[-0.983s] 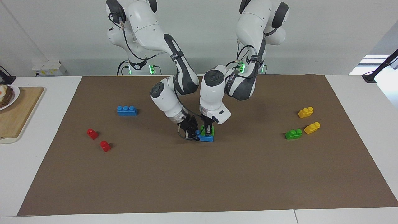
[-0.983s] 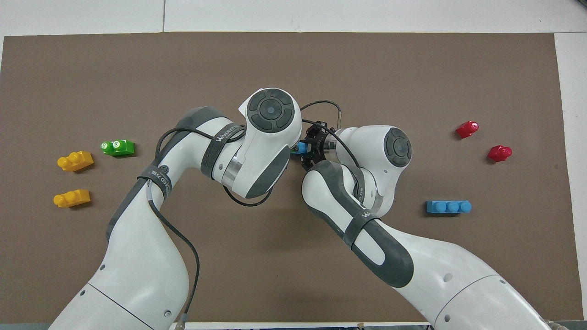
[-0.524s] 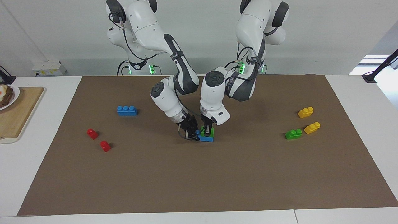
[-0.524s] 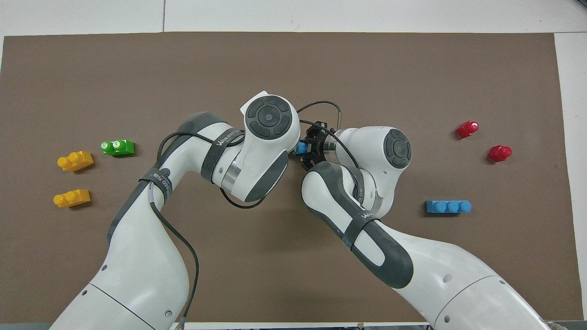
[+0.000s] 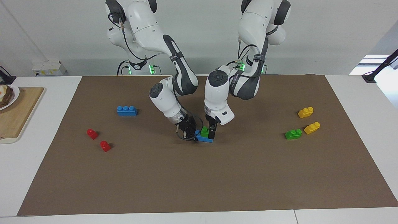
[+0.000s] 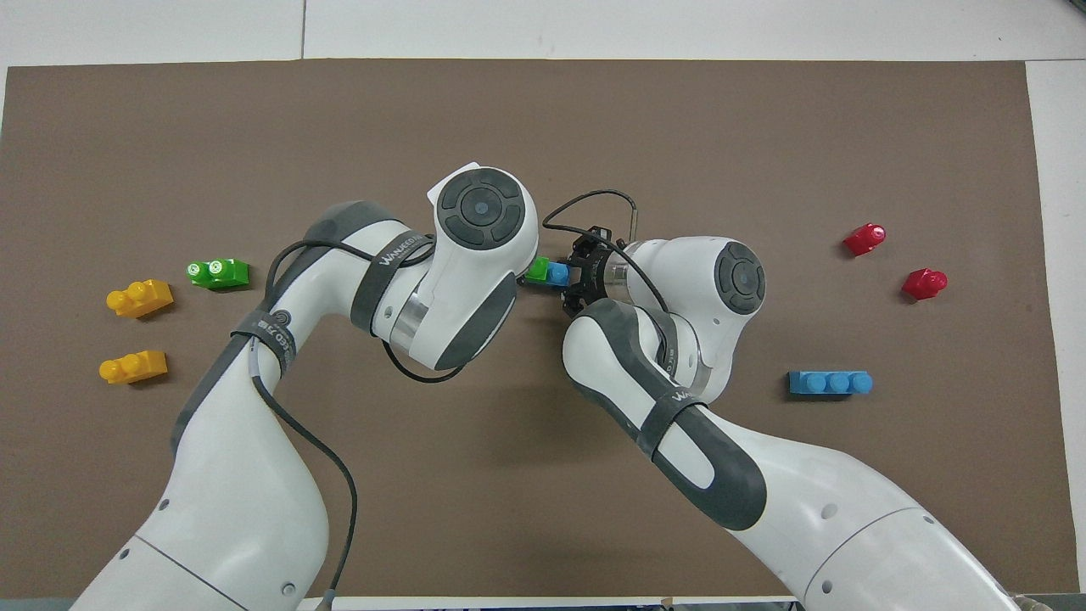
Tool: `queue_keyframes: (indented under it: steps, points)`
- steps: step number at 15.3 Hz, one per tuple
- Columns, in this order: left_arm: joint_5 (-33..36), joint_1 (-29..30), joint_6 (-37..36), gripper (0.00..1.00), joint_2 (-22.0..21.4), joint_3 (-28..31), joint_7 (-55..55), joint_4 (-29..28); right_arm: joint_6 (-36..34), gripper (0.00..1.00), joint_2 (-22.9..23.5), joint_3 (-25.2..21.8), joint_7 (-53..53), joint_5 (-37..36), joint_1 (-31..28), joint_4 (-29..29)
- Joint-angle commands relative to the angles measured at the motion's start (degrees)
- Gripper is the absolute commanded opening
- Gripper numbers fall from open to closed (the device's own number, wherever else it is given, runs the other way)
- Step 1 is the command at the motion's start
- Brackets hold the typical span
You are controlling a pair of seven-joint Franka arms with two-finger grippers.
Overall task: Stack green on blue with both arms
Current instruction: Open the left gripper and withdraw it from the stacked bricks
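Observation:
A green brick (image 5: 204, 131) sits on a blue brick (image 5: 205, 139) in the middle of the brown mat. Both also show in the overhead view, the green brick (image 6: 536, 271) and the blue brick (image 6: 557, 273). My right gripper (image 5: 190, 132) is low at the blue brick's end toward the right arm and is starting to open around it; it also shows in the overhead view (image 6: 577, 273). My left gripper (image 5: 212, 133) is right beside the green brick, toward the left arm's end. In the overhead view it is hidden under its own wrist.
A second green brick (image 5: 293, 134) and two yellow bricks (image 5: 305, 112) (image 5: 312, 128) lie toward the left arm's end. A second blue brick (image 5: 127, 110) and two red bricks (image 5: 92, 133) (image 5: 105, 146) lie toward the right arm's end. A wooden board (image 5: 18, 112) lies off the mat.
My left gripper has shifted off the top of the green brick toward the left arm's end, uncovering the brick. The green brick stays on the blue one. The right gripper has barely moved.

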Motion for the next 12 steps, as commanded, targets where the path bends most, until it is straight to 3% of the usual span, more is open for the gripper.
queue_keyframes:
  steps: [1,6,12]
  points:
    - [0.4,3.7,-3.4,1.0,-5.8,-0.3,6.3,-1.5,1.7,0.9,1.3,-0.4,-2.9,0.3,-0.7,-2.9]
    - [0.2,10.8,-9.6,1.0,-10.6,-0.4,25.1,-1.4,0.1,0.99,1.3,-0.4,-3.1,0.2,-1.8,-1.8]
    - [-1.7,24.5,-16.8,1.0,-14.7,-0.3,61.1,-1.8,-9.9,0.99,-1.0,-0.9,-6.4,-2.4,-8.2,1.3]
